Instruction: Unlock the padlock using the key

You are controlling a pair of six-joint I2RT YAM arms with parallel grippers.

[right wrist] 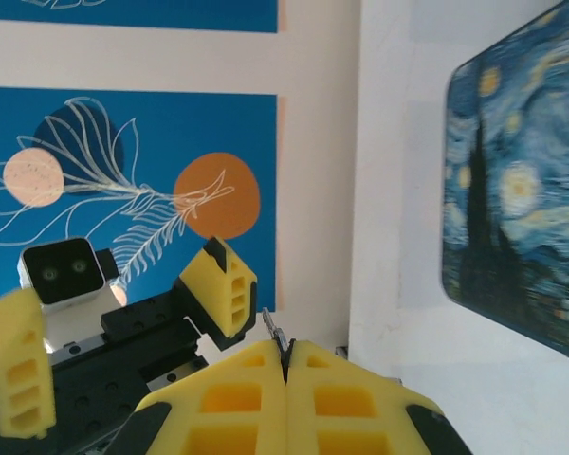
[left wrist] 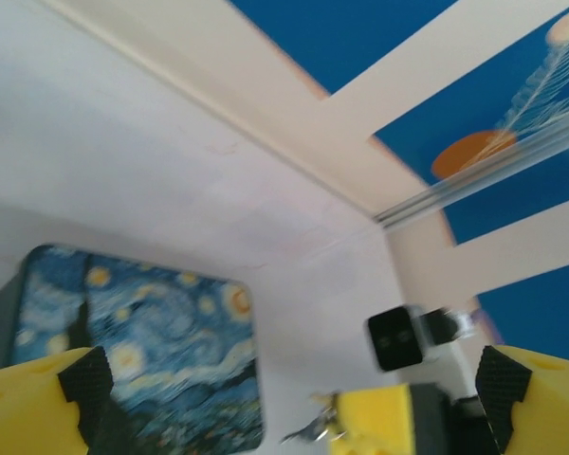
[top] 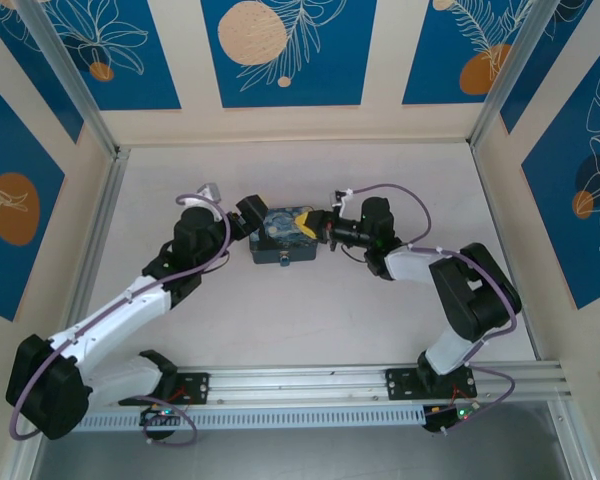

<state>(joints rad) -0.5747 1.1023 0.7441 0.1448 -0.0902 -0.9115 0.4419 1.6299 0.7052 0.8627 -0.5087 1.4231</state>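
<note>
Pinching key [right wrist: 272, 328] — right pincer [right wrist: 286, 354] clamped; left pincer [left wrist: 294, 379] spread wide

Bright, even light all round, hardly any shadows
Left wrist view is motion-blurred, painted box [left wrist: 133, 351] soft; the other two look pretty sharp

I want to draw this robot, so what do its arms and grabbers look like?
The left arm and right arm are white tubes joined by chunky black joints. A thin purplish cable loops along each. The left gripper and right gripper have blocky yellow fingers with black tips and little square holes. Tiny green lights glow at the bases.
</note>
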